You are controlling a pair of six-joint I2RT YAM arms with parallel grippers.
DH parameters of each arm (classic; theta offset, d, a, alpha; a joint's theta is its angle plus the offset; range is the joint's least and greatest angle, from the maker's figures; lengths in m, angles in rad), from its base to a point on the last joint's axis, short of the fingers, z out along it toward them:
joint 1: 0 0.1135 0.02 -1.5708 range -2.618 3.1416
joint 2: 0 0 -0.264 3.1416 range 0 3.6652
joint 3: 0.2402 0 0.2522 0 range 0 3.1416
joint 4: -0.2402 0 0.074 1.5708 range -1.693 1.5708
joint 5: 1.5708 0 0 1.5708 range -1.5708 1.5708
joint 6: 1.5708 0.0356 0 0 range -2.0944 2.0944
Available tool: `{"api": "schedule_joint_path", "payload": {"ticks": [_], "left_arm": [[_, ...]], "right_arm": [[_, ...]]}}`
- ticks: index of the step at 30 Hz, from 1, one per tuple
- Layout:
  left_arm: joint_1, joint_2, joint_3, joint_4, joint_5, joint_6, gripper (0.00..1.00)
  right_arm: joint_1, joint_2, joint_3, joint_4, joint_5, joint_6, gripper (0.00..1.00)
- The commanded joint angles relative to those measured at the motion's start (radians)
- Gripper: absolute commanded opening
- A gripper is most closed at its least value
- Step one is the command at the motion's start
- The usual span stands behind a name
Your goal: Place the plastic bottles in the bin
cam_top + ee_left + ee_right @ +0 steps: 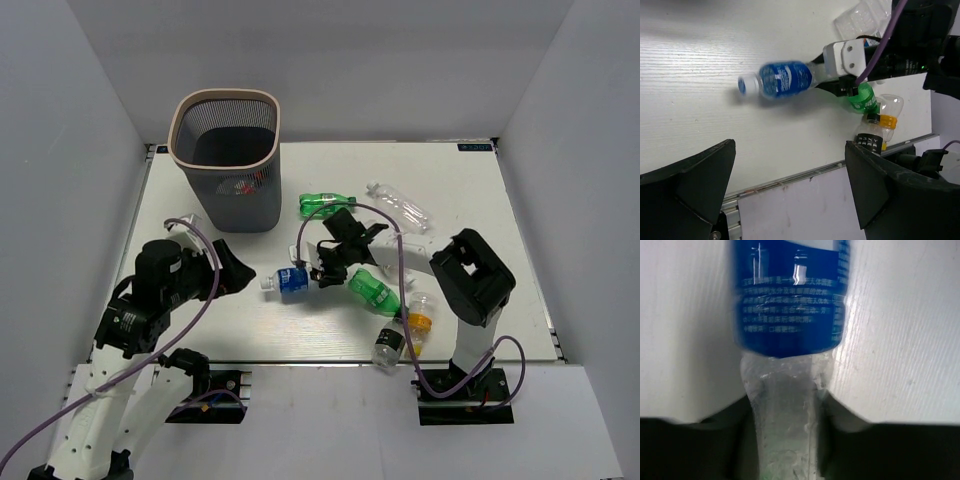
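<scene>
- Right wrist view: the right end effector point(787, 412) was closed on the clear end of the blue bottle point(790, 315).
- The bottle was over the desk point(470, 200), well apart from the bin point(228, 94).
- It looked light and squashy, so a soft squeeze there seemed best.
- The left end effector point(790, 170) was wide open and empty.

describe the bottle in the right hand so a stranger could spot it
Find the tall mesh bin at the far left of the table, then come nearer, toward its middle. There the right hand pinches the base of a clear bottle. Its blue label sets it apart from the green bottle beside it.
</scene>
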Motion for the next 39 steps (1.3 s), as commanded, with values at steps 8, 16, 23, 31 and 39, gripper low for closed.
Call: {"api": "schedule_joint_path", "payload": {"ticks": [8,16,23,31,39], "left_arm": [[-0.001,-0.043,-0.103,0.084,0.11,-0.019,1.0],[-0.001,-0.009,-0.185,0.223,0.193,-0.019,1.0],[-0.001,0.068,-0.176,0.26,0.214,0.021,1.0],[-0.001,0.046,-0.199,0.236,0.204,0.018,1.0],[-0.001,0.048,-0.209,0.254,0.204,-0.01,1.0]], "right_arm": [[-0.047,-0.329,0.128,-0.238,0.072,0.097,0.08],[-0.068,-0.544,0.264,0.051,0.201,0.268,0.07],[-0.056,-0.169,0.796,0.182,0.06,0.496,0.11],[-0.055,0.212,1.07,0.642,-0.056,0.8,0.16],[-0.053,0.386,1.116,0.653,-0.027,0.846,0.74]]}}
